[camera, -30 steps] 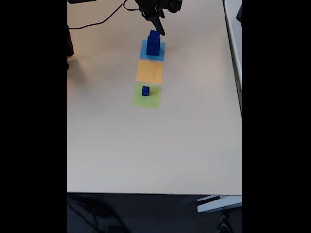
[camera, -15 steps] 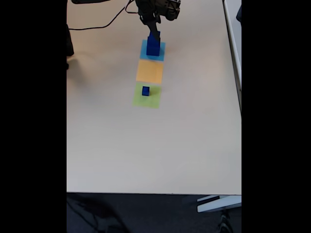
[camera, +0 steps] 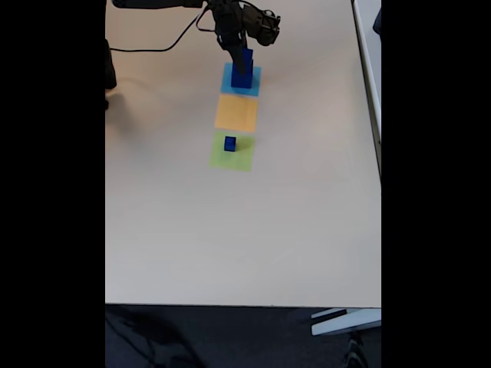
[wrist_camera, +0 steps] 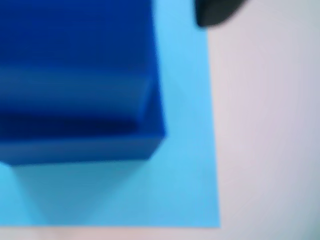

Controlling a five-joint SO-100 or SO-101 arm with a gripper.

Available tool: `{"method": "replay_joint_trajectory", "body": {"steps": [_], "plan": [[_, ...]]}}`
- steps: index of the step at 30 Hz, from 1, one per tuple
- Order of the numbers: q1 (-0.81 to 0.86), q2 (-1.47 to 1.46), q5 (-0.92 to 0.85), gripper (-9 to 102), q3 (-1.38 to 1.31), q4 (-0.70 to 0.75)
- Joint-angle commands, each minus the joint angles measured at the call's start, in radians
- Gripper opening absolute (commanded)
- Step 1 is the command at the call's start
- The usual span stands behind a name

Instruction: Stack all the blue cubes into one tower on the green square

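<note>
I am finding nothing to read here: no text, label, brand, number or sign is standing legibly on anything in either the wrist view or the fixed view.

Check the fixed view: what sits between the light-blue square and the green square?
In the fixed view, the orange square lies between the light-blue square and the green square; nothing stands on it.

Dark saturated blue cubes (camera: 242, 69) stacked on a flat light-blue square (camera: 228, 80); same deep blue stack (wrist_camera: 75, 80) on cyan square (wrist_camera: 185, 165) in the wrist view, blurred. Orange square (camera: 236, 113) at 6 o'clock of it, then pale yellow-green square (camera: 232, 157) bearing one small dark blue cube (camera: 230, 143). Beige table (camera: 230, 230). Black gripper (camera: 239, 47), probably matte.
</note>
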Motion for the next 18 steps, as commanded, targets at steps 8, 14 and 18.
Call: {"method": "replay_joint_trajectory", "body": {"steps": [8,14,18], "plan": [[0.021,0.081,-0.035,19,0.002,-0.021],[0.025,0.083,-0.04,16,0.005,-0.018],[0.031,0.092,-0.054,15,0.005,-0.015]]}}
